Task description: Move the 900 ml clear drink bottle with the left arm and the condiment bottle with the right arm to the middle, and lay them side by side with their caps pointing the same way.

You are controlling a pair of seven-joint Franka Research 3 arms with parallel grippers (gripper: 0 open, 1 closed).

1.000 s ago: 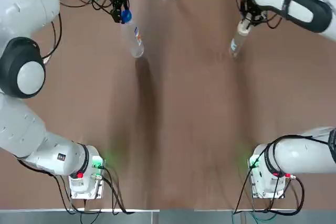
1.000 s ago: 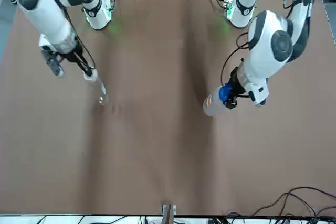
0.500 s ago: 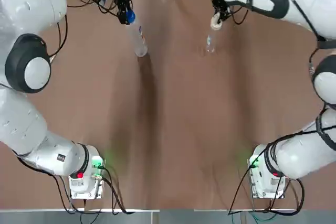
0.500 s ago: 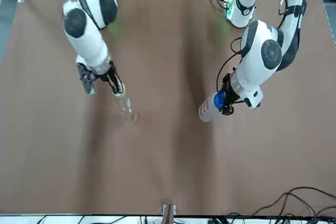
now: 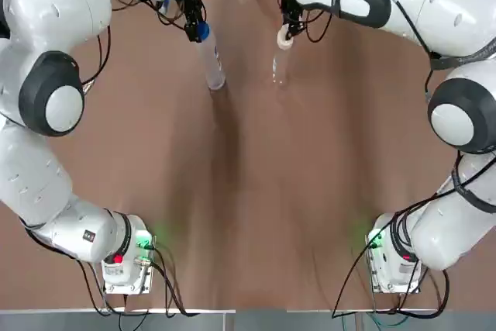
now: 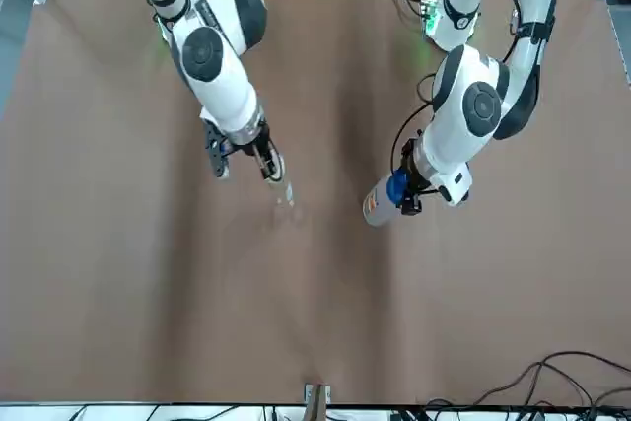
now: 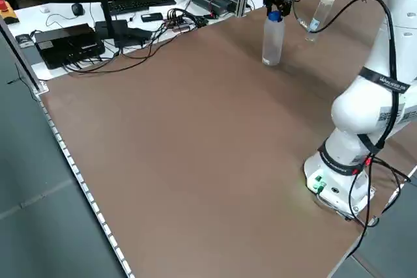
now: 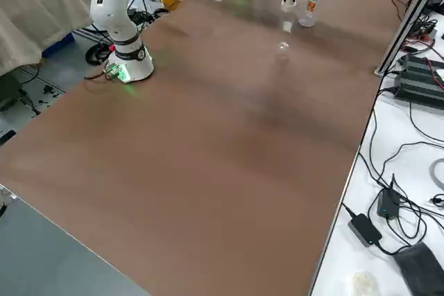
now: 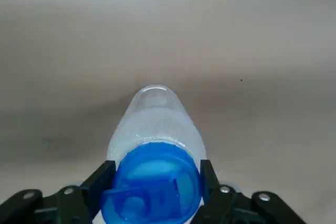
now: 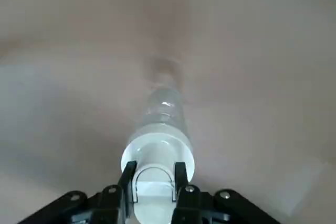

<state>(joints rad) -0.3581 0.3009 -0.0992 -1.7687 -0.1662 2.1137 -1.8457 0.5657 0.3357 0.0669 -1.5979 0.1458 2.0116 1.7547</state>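
The fingers [image 9: 104,176] of my left gripper [image 9: 156,179] are pinching the blue cap [image 9: 153,195] of the clear drink bottle [image 9: 155,116], one pad on each side. The body hangs below the cap, roughly upright. The right gripper [image 10: 154,177] is clamped the same way across the white cap [image 10: 157,157] of the condiment bottle [image 10: 164,109], whose slim clear body also hangs down. From overhead, both sit over the far part of the table [image 5: 248,191]. The drink bottle is a little to the left of the centre line and the condiment bottle a little to the right, near each other but clearly apart. I cannot tell whether either base touches the wood. I judge the carry to the middle as nearly done and the lay-down as not yet begun. To do it well, I would bring both towards me and settle one direction for the caps before tipping anything. Then I would tilt each bottle about its cap so the two bodies come down parallel. A cap-only grip gives little hold against swing, so I would move slowly and lower the big bottle's base first. The wrists will crowd each other, so I would leave a small gap between the bottles. Round bodies roll, so I would release only once each lies fully along the table.
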